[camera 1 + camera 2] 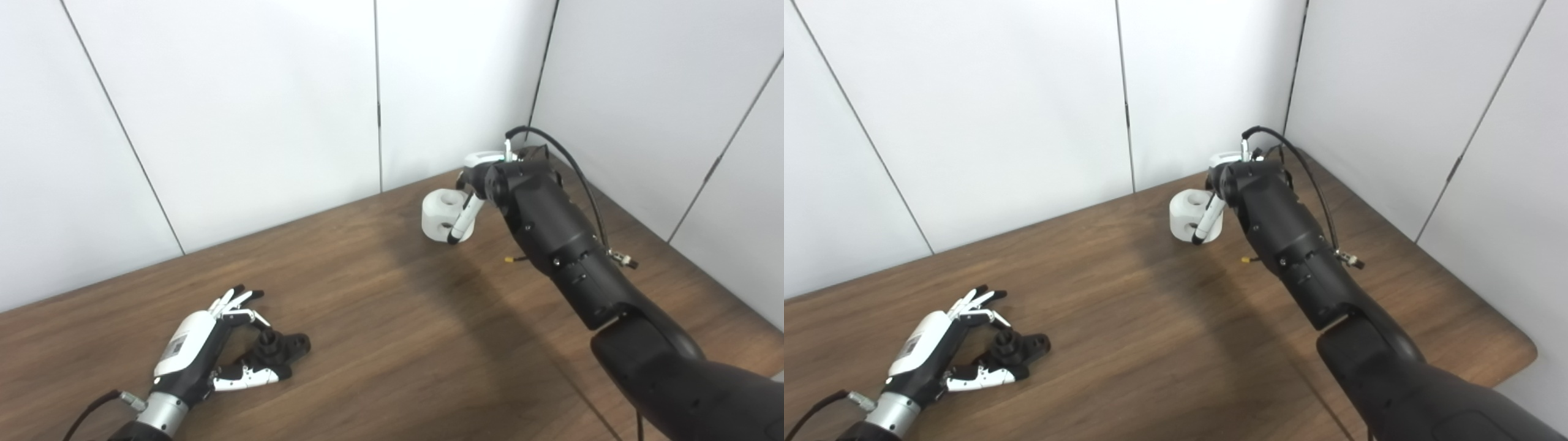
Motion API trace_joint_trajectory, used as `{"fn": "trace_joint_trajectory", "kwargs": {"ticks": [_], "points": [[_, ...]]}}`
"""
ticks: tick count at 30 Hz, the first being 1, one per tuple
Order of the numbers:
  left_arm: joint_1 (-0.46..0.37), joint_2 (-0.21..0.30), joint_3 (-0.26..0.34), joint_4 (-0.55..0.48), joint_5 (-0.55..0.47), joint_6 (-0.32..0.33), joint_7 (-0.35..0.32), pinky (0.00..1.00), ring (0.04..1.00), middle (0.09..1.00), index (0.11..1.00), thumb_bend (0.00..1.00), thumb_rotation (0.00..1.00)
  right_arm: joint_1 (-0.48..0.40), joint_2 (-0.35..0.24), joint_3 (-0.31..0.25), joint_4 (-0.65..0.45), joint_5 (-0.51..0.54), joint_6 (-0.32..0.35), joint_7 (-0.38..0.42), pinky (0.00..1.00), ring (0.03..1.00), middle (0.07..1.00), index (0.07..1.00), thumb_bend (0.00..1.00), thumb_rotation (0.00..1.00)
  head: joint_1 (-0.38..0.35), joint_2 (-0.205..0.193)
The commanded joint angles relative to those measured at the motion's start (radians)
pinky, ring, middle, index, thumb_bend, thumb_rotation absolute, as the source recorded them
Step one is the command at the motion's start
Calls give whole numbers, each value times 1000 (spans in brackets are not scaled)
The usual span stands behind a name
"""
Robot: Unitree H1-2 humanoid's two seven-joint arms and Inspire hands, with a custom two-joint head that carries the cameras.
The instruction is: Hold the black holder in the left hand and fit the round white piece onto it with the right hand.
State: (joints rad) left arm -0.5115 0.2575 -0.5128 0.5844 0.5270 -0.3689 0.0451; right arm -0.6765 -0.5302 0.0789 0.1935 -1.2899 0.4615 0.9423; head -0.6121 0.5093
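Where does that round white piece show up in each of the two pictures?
Left eye view: white piece right of centre, upper half, at the right hand.
Right eye view: white piece near centre, upper half.
Shared landmark: the wall seam just behind it, slightly to its left.
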Motion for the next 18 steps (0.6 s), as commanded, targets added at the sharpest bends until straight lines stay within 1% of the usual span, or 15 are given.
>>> {"fn": "trace_joint_trajectory", "kwargs": {"ticks": [1, 6, 11, 14, 16, 17, 18], "points": [[94, 34, -29, 70, 46, 52, -66, 1000, 1000, 919, 482, 524, 57, -51, -16, -23, -5, -10, 8, -34, 853, 970, 997, 886, 946, 422, -1, 0], [97, 34, -27, 70, 47, 44, -60, 1000, 1000, 915, 482, 524, 57, -45, -12, -27, 8, 6, 8, -63, 864, 975, 1000, 920, 943, 416, 8, 4], [102, 33, -26, 62, 51, 51, -58, 1000, 1000, 913, 482, 524, 58, -23, 8, -50, 5, 7, 8, -127, 866, 961, 985, 863, 937, 380, 14, 7], [106, 34, -23, 53, 45, 56, -65, 1000, 1000, 915, 482, 524, 58, -12, 13, -49, 9, 11, 8, -168, 838, 938, 969, 844, 935, 383, 18, 11], [111, 35, -19, 45, 42, 57, -70, 1000, 1000, 917, 482, 524, 57, -1, 13, -45, 5, 22, 8, -204, 785, 905, 944, 813, 911, 381, 20, 13], [113, 35, -17, 42, 41, 57, -69, 1000, 1000, 918, 482, 524, 57, 6, 17, -47, 2, 26, 8, -233, 773, 897, 938, 806, 906, 379, 22, 14], [114, 34, -15, 42, 42, 55, -68, 1000, 1000, 916, 482, 524, 57, 11, 22, -52, 1, 27, 8, -265, 754, 878, 911, 778, 870, 348, 24, 15]]}}
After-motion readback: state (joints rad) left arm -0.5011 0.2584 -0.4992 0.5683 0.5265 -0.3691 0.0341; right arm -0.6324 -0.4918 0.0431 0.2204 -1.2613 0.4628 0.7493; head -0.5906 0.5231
